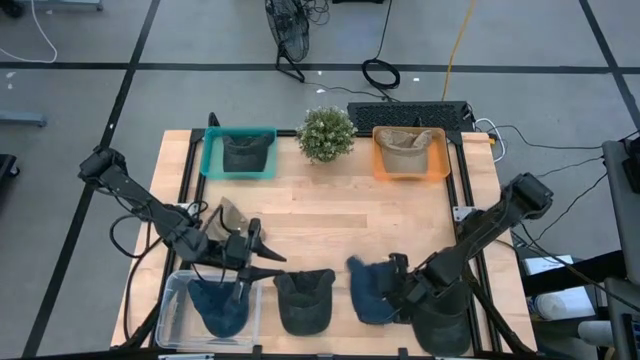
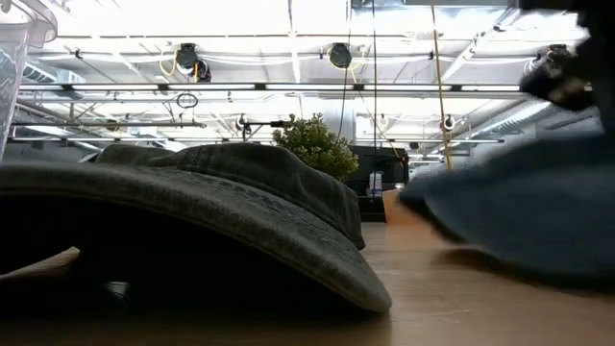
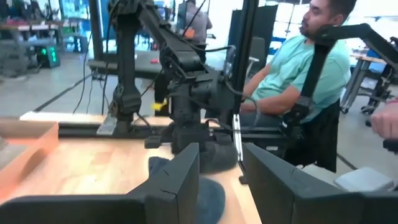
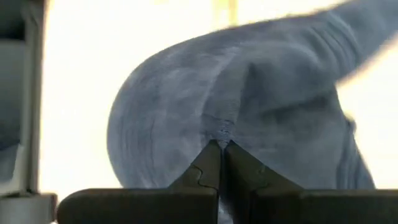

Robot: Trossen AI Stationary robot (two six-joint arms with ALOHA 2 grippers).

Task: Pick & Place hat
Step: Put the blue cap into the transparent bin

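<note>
Your left claw (image 3: 221,180) sits low in the left wrist view, two dark fingers (image 3: 177,180) parted with a gap between them. Past them, your right arm (image 3: 186,93) stands on the wooden worktop (image 3: 93,162) over a blue hat (image 3: 208,196). Orange bin (image 3: 25,149) at one edge. A person in a teal shirt (image 3: 292,74) sits behind the worktop.

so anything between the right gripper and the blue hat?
No. The right gripper is shut on a fold of the blue hat at the table's front edge; nothing visible sits between them.
</note>
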